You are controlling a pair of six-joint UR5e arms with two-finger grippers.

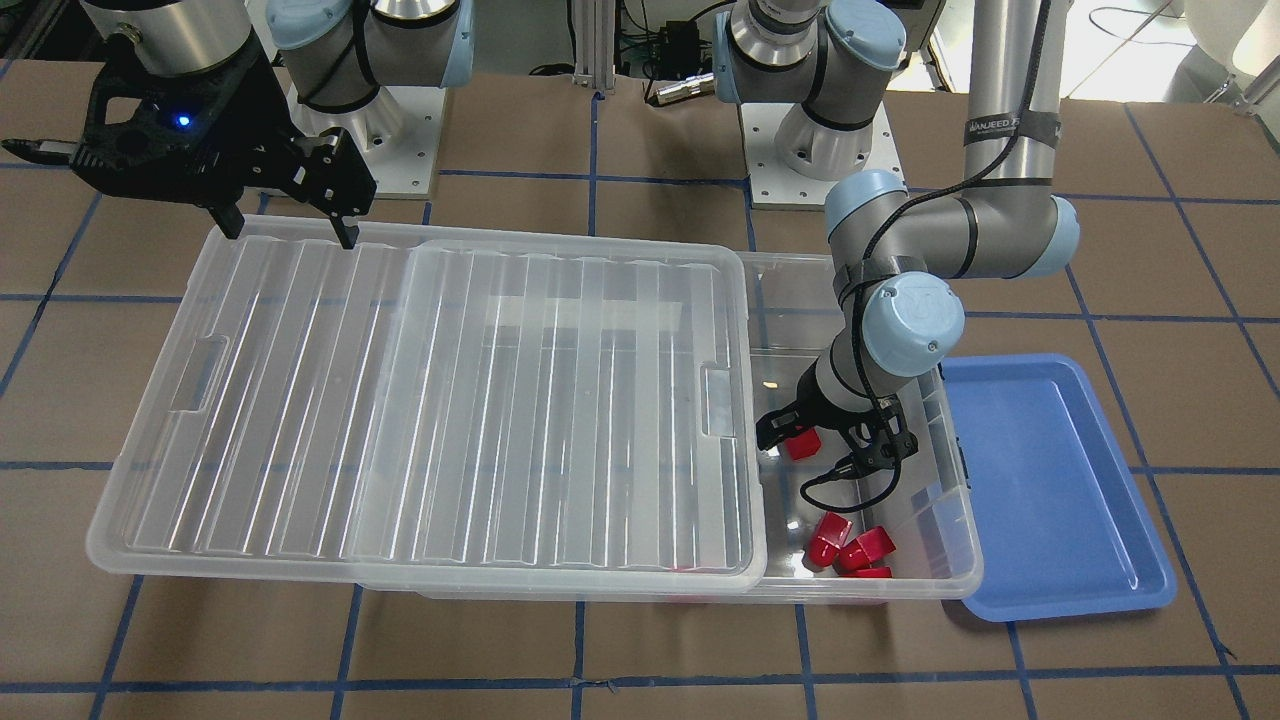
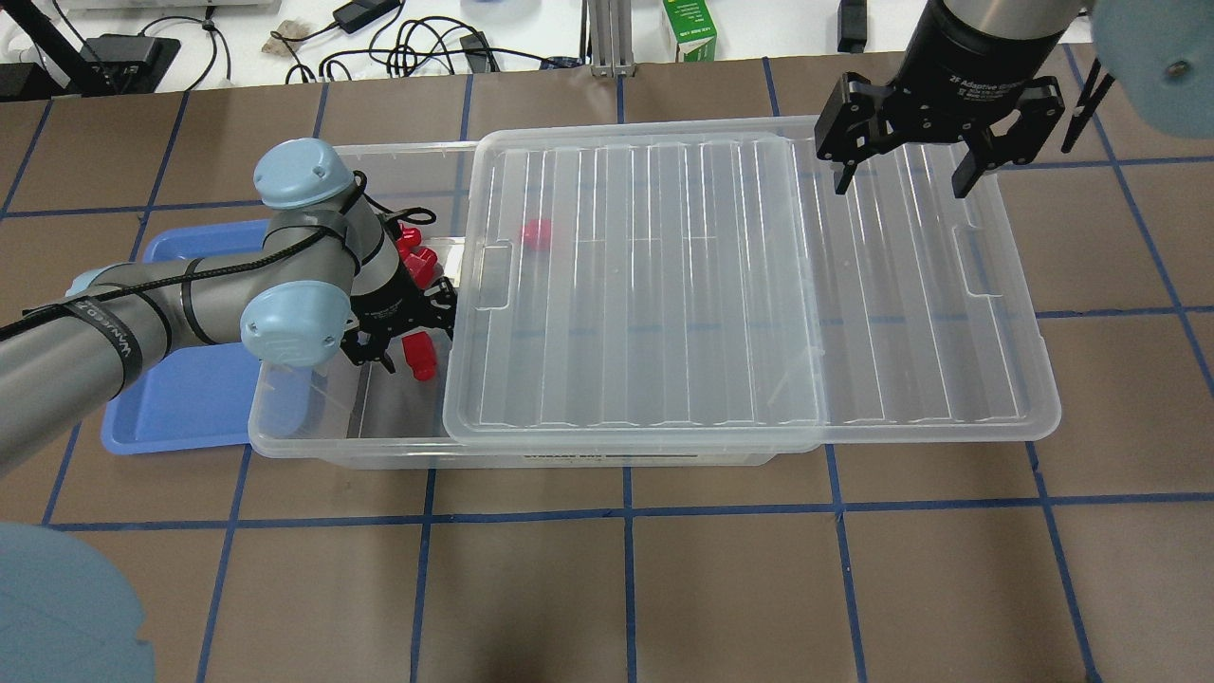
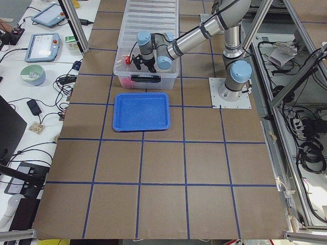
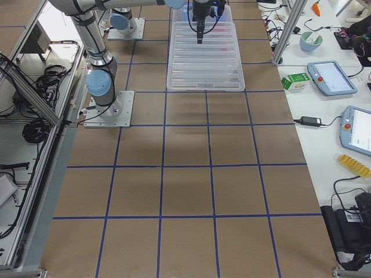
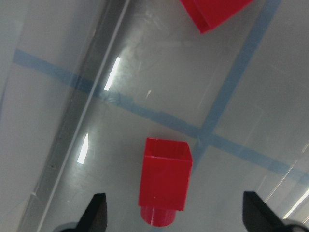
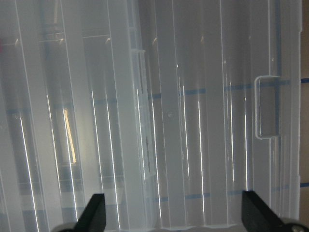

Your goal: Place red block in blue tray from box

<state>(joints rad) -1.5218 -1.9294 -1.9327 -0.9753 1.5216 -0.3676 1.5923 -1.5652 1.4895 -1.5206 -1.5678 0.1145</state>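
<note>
The box (image 1: 962, 545) is a clear bin with its ribbed lid (image 1: 450, 400) slid aside, so one end is open. My left gripper (image 1: 815, 455) reaches down into that open end. It is open, with its fingers on either side of a red block (image 5: 164, 181) that lies on the bin floor, also seen in the front view (image 1: 802, 443). Several more red blocks (image 1: 845, 545) lie nearby in the bin. The blue tray (image 1: 1050, 480) sits empty beside the box. My right gripper (image 2: 901, 180) is open and empty above the lid's far end.
One more red block (image 2: 537, 233) shows through the lid. The lid overhangs the box toward my right arm's side. Both arm bases (image 1: 800, 150) stand behind the box. The table is brown with blue tape lines.
</note>
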